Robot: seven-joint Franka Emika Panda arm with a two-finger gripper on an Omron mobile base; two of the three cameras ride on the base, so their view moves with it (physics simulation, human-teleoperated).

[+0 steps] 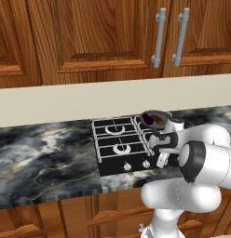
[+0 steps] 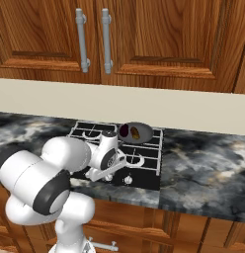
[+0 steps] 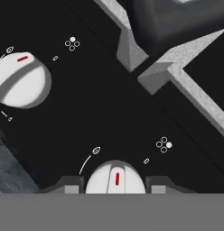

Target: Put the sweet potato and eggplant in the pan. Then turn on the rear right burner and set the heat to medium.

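Orange-brown sweet potato (image 2: 136,132) and dark purple eggplant (image 2: 124,131) were seen lying together inside the dark grey pan (image 2: 144,133), which was set on the rear right burner (image 2: 142,139) of the black cooktop (image 1: 104,160). Nearer than the pan, the gripper (image 3: 115,185) was spread around a white knob (image 3: 115,178) with a red mark. Marbled counter (image 1: 43,158) and wooden cabinets (image 1: 89,37) were seen around.
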